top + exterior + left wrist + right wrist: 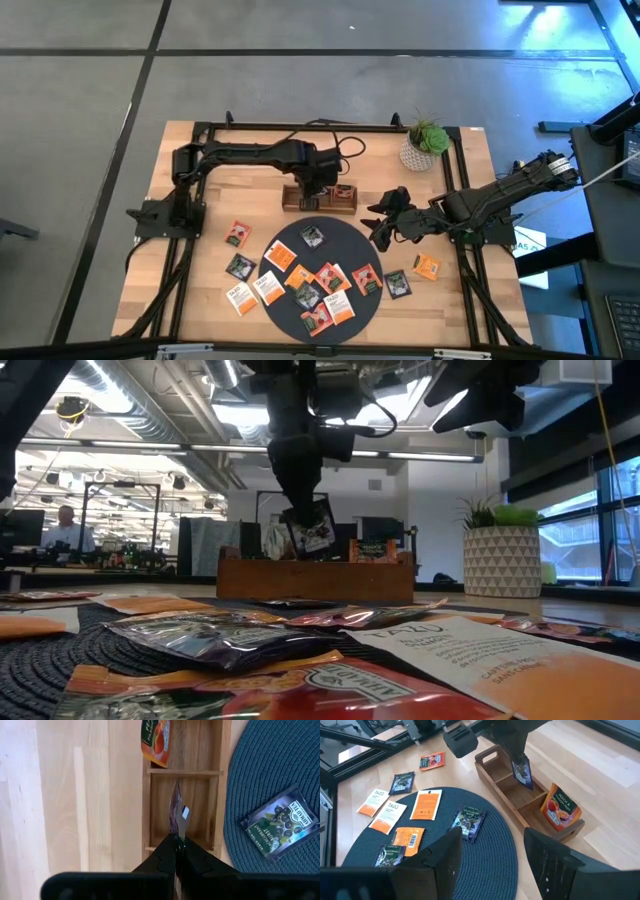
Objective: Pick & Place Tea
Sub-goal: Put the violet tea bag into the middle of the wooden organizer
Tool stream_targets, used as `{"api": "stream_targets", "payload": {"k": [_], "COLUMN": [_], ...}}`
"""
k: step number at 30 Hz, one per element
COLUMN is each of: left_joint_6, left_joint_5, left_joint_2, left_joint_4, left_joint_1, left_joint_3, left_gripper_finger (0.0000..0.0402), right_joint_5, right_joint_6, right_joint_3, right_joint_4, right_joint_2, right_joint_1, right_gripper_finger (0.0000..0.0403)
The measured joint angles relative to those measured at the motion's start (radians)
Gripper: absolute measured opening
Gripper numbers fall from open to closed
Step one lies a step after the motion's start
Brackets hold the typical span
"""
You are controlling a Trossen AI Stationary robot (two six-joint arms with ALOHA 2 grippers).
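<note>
With your left hand (519,756) pinching the dark sachet (522,771) over the tray's (496,779) middle compartment, lower it straight before releasing; the right hand (385,225), off the mat's back right edge, waits wide.

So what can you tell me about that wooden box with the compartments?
The wooden tray is a long brown box, apparently wood, split by dividers into three compartments, with a cut-out handle at one end. It sits flat on the table beside the dark round mat. An orange sachet leans upright in one end compartment. Over the middle one, the left gripper's fingers hold a dark sachet hanging down.
</note>
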Motion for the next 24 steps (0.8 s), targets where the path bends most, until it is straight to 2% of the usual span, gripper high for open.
{"api": "stream_targets", "payload": {"k": [14,24], "left_joint_6": [-0.017,-0.009], "left_joint_5": [0.001,-0.002], "left_joint_2": [0.015,0.068], "left_joint_4": [0.008,-0.003], "left_joint_1": [-0.007,-0.008], "left_joint_3": [0.000,0.000], "left_gripper_finger": [0.0005,0.0029], "right_joint_5": [0.000,0.000], "right_joint_6": [0.013,0.012], "right_joint_3": [0.000,0.000], "right_joint_4": [0.000,0.000], "right_joint_2": [0.000,0.000], "right_joint_1": [0.002,0.002], "right_gripper_finger": [0.0215,0.0215]}}
